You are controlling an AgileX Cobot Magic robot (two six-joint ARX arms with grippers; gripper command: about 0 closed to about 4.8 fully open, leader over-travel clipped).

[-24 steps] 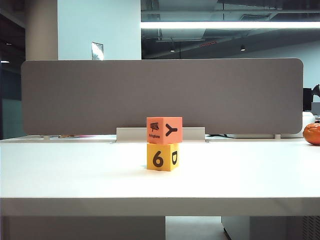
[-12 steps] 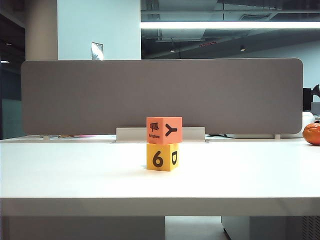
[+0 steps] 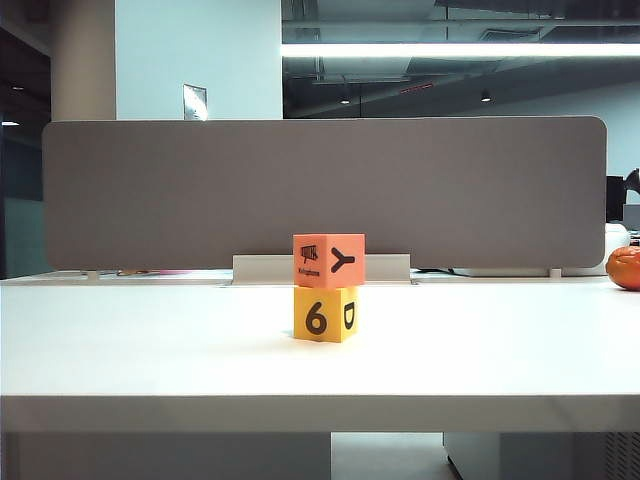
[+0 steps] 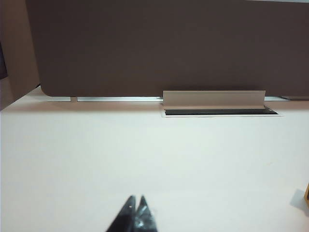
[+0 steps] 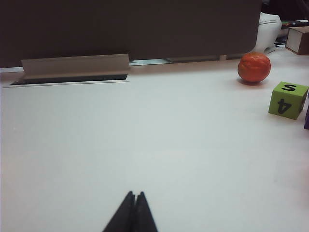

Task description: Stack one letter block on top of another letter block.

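Exterior view has the orange-red Y block (image 3: 329, 260) sitting squarely on top of the yellow 6 block (image 3: 326, 315), right around the middle of the white table (image 3: 150, 350). The top cube shows a little black picture with text on its left-hand face and the Y on its right-hand face; the bottom one shows a big 6 and a D the same way. The edges line up pretty neatly, no tilt that I can spot. Behind the stack there's a long grey divider panel (image 3: 320, 190) with a pale cable tray cover (image 3: 385, 268) at its foot, and an orange ball (image 3: 624, 267) peeks in at the far right edge of the table.

No arm shows up in that shot at all.

The left gripper (image 4: 135, 212) only appears in its own wrist camera: its dark tips are pressed together with nothing between them, hanging over bare tabletop, with just a sliver of yellow cube at the frame edge.

The right gripper (image 5: 133, 212) is in the same state in its wrist camera, tips pinched together and empty, over bare table. From there you can also see the orange ball (image 5: 254, 67) and a green block (image 5: 288, 99) marked S and 4, both well away from the claw.
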